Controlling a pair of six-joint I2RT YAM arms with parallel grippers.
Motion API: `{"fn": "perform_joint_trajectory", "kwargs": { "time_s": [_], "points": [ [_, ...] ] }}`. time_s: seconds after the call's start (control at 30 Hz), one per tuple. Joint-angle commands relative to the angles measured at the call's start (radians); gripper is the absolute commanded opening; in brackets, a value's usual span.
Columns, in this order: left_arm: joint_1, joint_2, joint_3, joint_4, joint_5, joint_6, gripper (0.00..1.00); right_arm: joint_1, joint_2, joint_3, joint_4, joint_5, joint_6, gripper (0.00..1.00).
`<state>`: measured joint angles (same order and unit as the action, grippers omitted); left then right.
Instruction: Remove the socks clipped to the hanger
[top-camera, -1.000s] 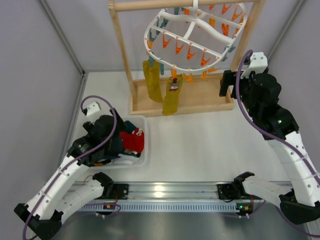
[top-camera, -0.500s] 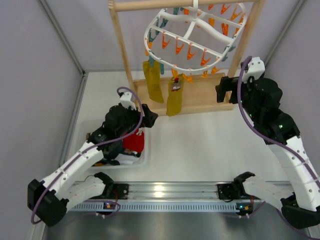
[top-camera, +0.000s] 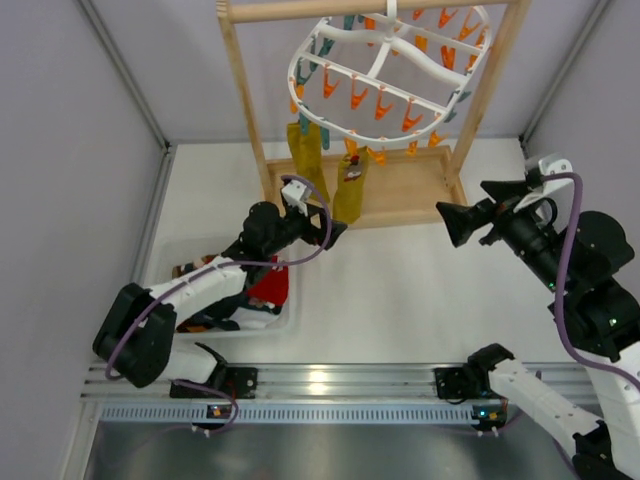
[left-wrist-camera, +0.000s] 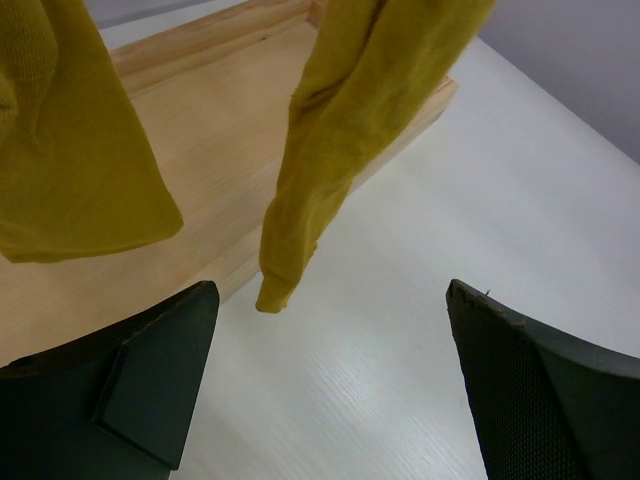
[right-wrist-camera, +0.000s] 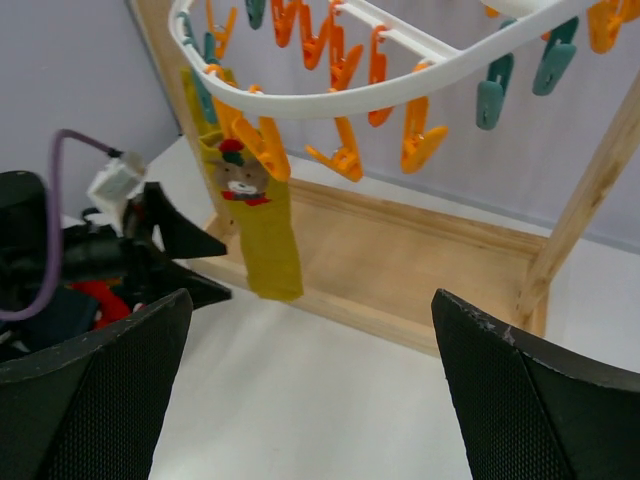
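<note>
- while two yellow socks (top-camera: 305, 165) hang from clips at the 7 o'clock edge of the white hanger (top-camera: 390, 70), the hanger hangs up high on the wooden stand (top-camera: 240, 110)
- the left gripper (top-camera: 328, 232) is wide open and holds nothing
- it points at the tip of the nearer yellow sock (left-wrist-camera: 370, 120), which hangs just in front of it and does not touch it
- the other yellow sock (left-wrist-camera: 70, 150) hangs at 10 o'clock in the left wrist view, over the wood base
- the right gripper (top-camera: 452, 222) is wide open too and holds nothing
- it sits at 3 o'clock over the table (top-camera: 400, 290), well apart from the socks, and faces them
- the nearer sock has a little bear patch (right-wrist-camera: 240, 185) just under its orange clip (right-wrist-camera: 262, 140)
- a red sock (top-camera: 268, 287) lies in the white tub (top-camera: 288, 318) at 8 o'clock, by the left arm
</note>
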<state>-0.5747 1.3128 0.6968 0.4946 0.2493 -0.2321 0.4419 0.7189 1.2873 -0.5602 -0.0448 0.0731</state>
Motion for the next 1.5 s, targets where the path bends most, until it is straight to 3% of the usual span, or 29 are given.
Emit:
{"fn": "perform_joint_trajectory", "kwargs": {
  "time_s": [0.0,0.23,0.3,0.4,0.47,0.5,0.53,0.63,0.77,0.9,1.03,1.27,1.47],
  "points": [
    [0.015,0.092,0.099,0.147,-0.022,0.051,0.99,-0.011,-0.041,-0.006,0.066,-0.13,0.027,0.99],
    [0.035,0.287,0.248,0.148,0.102,0.011,0.98,-0.009,-0.113,0.0,0.072,-0.208,0.05,1.0],
    [0.036,0.33,0.268,0.171,0.165,-0.038,0.93,-0.011,-0.124,-0.003,0.072,-0.207,0.048,1.0],
    [0.029,0.37,0.27,0.222,0.22,-0.102,0.72,-0.011,-0.121,-0.008,0.072,-0.202,0.05,0.99],
    [0.013,0.376,0.271,0.225,0.216,-0.11,0.52,-0.009,-0.115,-0.008,0.072,-0.196,0.05,0.99],
    [0.004,0.372,0.264,0.225,0.199,-0.111,0.44,-0.011,-0.111,-0.009,0.072,-0.194,0.051,0.99],
    [-0.013,0.365,0.259,0.225,0.182,-0.113,0.3,-0.009,-0.108,-0.009,0.071,-0.19,0.05,0.99],
    [-0.051,0.333,0.23,0.225,0.084,-0.133,0.08,-0.011,-0.11,-0.013,0.072,-0.175,0.054,1.0],
    [-0.119,0.276,0.191,0.223,-0.092,-0.142,0.0,-0.011,-0.137,-0.022,0.091,-0.094,0.073,1.0],
    [-0.236,0.246,0.188,0.223,-0.208,-0.112,0.0,-0.009,-0.153,0.0,0.079,0.014,0.106,0.99],
    [-0.362,0.244,0.217,0.22,-0.41,-0.04,0.0,-0.011,-0.13,0.049,0.01,0.101,0.122,0.98],
    [-0.507,0.345,0.415,0.061,-0.717,0.085,0.0,-0.009,0.033,0.19,-0.121,0.148,0.119,0.93],
    [-0.596,0.447,0.564,-0.007,-0.831,0.192,0.0,-0.009,0.158,0.268,-0.142,0.086,0.111,0.91]
  ]
}}
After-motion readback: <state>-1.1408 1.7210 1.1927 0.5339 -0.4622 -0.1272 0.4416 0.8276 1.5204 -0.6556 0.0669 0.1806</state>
